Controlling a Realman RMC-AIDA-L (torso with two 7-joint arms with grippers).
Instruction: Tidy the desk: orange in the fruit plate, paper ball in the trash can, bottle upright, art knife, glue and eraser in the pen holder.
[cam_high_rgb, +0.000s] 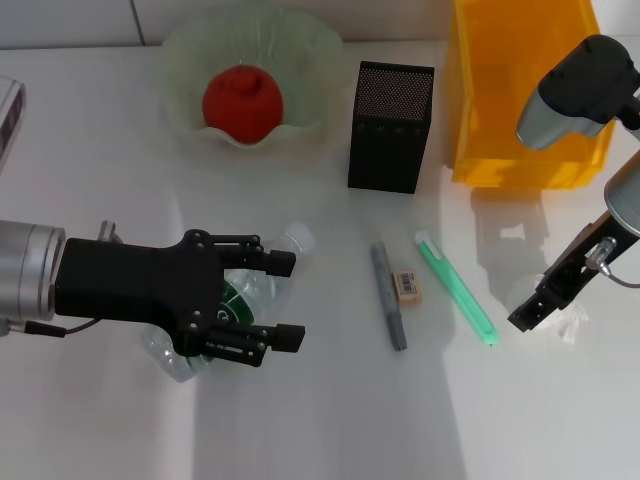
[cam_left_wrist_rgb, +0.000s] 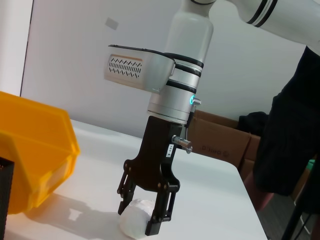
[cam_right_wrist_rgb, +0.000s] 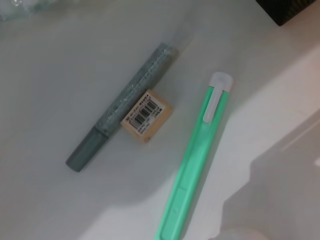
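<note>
left hand (cam_high_rgb: 288, 300) is open, fingers above the lying bottle (cam_high_rgb: 245, 300) at lower left of the head view, nothing gripped yet. right hand (cam_left_wrist_rgb: 144, 216) straddles the paper ball (cam_left_wrist_rgb: 136, 222) at right, jaws not closed on it. risks: bottle rolls when pinched; ball squirts out. trash can (cam_high_rgb: 520, 150) wall is close above the right hand. orange (cam_high_rgb: 243, 103) is in the fruit plate (cam_high_rgb: 190, 50). eraser (cam_high_rgb: 407, 285) lies mid-table.

A brown cardboard box (cam_left_wrist_rgb: 220, 142) sits off the white desk (cam_high_rgb: 330, 420), at three o'clock; beside it, perhaps dark cloth (cam_left_wrist_rgb: 292, 135).
</note>
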